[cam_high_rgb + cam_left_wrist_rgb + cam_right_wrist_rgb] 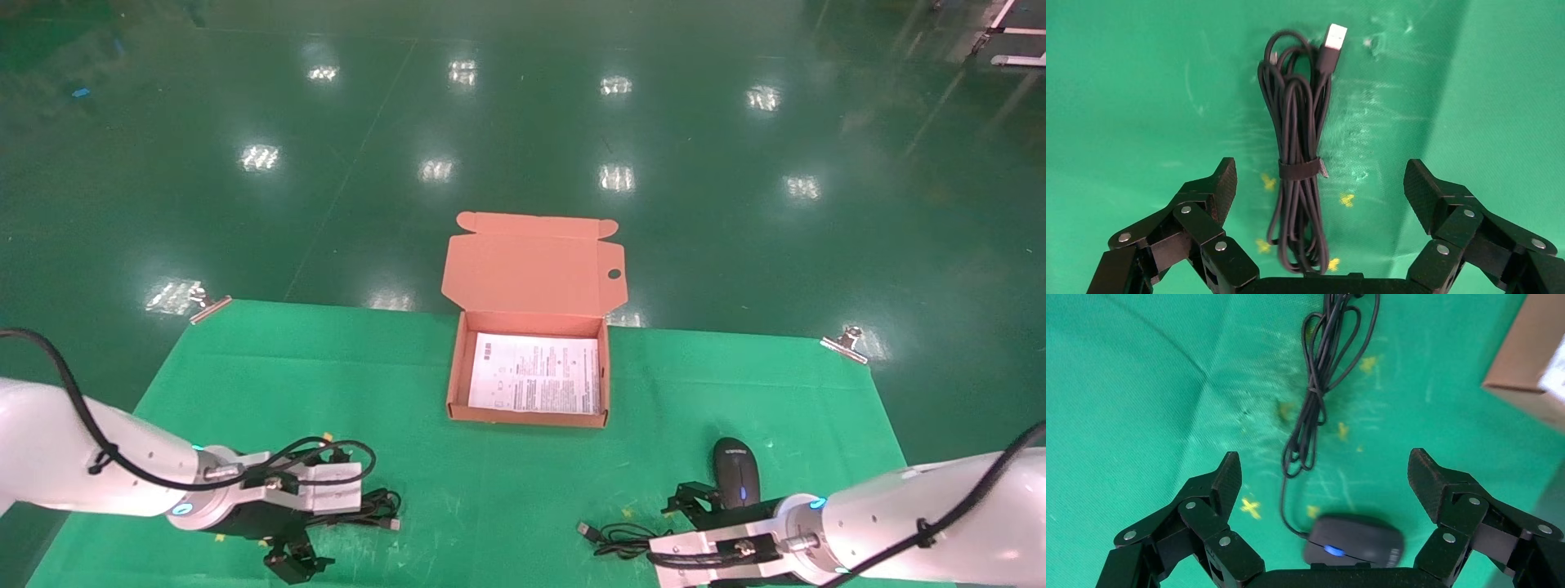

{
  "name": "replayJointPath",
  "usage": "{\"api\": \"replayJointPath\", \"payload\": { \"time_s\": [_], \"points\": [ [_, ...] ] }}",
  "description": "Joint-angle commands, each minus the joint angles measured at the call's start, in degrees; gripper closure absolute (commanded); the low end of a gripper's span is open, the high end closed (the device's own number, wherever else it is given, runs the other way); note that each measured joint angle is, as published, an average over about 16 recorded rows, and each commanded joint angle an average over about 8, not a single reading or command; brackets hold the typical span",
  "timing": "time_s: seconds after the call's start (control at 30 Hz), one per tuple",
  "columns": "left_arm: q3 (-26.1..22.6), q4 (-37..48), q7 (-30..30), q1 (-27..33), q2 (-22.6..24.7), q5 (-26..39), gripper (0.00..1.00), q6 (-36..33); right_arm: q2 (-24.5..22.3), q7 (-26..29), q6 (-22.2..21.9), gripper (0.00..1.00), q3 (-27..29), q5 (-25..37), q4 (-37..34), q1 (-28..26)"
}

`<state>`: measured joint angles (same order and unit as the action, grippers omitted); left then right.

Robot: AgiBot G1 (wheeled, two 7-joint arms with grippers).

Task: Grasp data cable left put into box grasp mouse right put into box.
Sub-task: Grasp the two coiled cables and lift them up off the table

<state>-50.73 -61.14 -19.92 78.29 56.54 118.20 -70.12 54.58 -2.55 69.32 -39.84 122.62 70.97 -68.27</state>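
Observation:
The data cable point(1297, 122) is a black looped bundle with a tie around its middle and a silver USB plug point(1335, 35). It lies on the green mat at the front left point(377, 506). My left gripper point(1321, 171) is open just above it, with the bundle's near end between the fingers, not gripped. The black mouse point(1355, 540), its wheel lit blue, lies at the front right point(735, 480). My right gripper point(1324, 458) is open over it. The mouse's thin cord point(1321, 367) trails away. The open box point(527, 416) holds a white printed sheet.
The green mat point(507, 490) covers the table and is held by metal clips at the far left point(211, 309) and far right point(846, 343) corners. The box's lid point(531, 269) stands open at the back. A box corner point(1529, 361) shows in the right wrist view.

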Motion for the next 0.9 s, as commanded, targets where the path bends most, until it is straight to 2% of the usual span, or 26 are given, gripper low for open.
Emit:
{"api": "replayJointPath", "payload": {
  "time_s": [0.03,0.17,0.33,0.37,0.6,0.63,0.9],
  "points": [
    [0.1,1.8,0.1,-0.1,0.5,-0.2,0.00,0.6,0.8,1.7,0.4,0.00,0.0,0.2,-1.3,-0.1],
    [1.2,9.1,0.9,0.0,2.1,-2.0,0.00,2.8,3.4,2.9,-0.2,0.00,0.3,-0.6,-7.5,-0.8],
    [2.2,17.2,3.7,0.9,4.0,-4.0,0.00,4.9,6.0,1.7,-3.2,0.00,0.0,0.5,-13.3,-1.6],
    [2.4,18.6,4.5,1.2,4.4,-4.3,0.06,5.2,6.4,1.5,-4.0,0.06,0.0,0.8,-14.3,-1.7],
    [3.1,24.6,7.9,2.7,5.9,-5.7,0.94,6.4,7.9,2.1,-8.4,0.93,0.8,1.5,-18.2,-2.2],
    [3.1,24.8,8.0,2.8,6.0,-5.8,1.00,6.4,7.9,2.2,-8.5,1.00,0.9,1.5,-18.3,-2.2],
    [3.0,24.1,7.7,2.7,5.8,-5.6,1.00,6.3,7.8,2.0,-8.1,1.00,0.7,1.5,-17.9,-2.2]
  ]
}}
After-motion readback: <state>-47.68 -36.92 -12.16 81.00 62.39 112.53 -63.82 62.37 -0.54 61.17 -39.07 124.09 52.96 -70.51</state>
